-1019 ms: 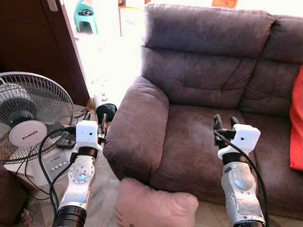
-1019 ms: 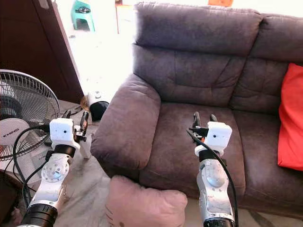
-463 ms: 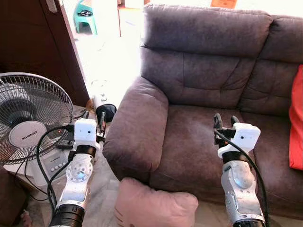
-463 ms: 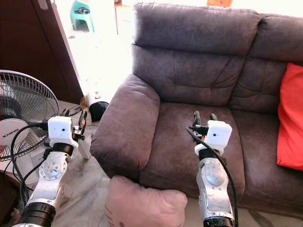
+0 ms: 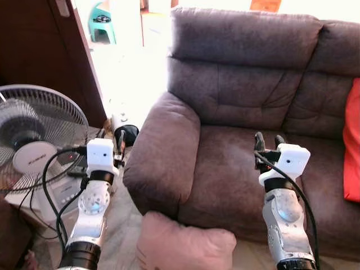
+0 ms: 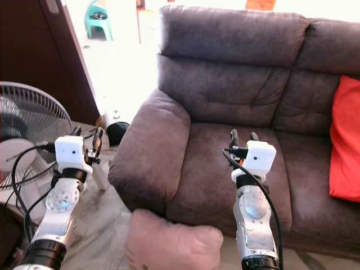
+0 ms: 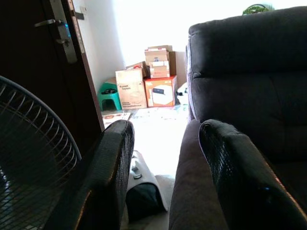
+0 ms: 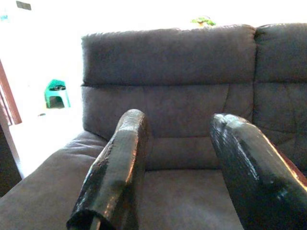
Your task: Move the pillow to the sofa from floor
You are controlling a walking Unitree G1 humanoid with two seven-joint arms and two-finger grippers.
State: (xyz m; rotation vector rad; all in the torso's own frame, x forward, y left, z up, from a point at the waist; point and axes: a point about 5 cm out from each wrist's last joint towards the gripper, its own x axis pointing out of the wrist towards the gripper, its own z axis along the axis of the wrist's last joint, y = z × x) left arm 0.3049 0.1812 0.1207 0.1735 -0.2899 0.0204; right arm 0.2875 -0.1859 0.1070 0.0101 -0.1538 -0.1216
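Hovering with fingers spread wide and nothing between them, the right tool (image 5: pixel 268 139) sits above the seat cushion of the brown sofa (image 5: pixel 242 101), aimed at the backrest. The left tool (image 5: pixel 111 136), equally wide and empty, is raised outside the sofa's armrest (image 5: pixel 163 152), with the standing fan (image 5: pixel 34 140) just beside that arm on its outer side.

Both tools are up at seat level, while the pink pillow (image 5: pixel 183 244) lies on the floor at the foot of the sofa, leaning against its front below the armrest and between the two forearms. Neither tool touches it. A red cushion (image 5: pixel 353 146) rests at the far right of the seat, well apart from the work.

The pick-up appears not yet begun, and the likely trouble lies in the descent. The pillow is low and close to the body, at the bottom edge of the head views, so it could slip out of sight as the arms drop. The left arm's cable hangs near the fan and its cord, and a sweep outward might snag there. A soft pillow pinched by one corner could sag and slide free; a squeeze from both sides looks safer.
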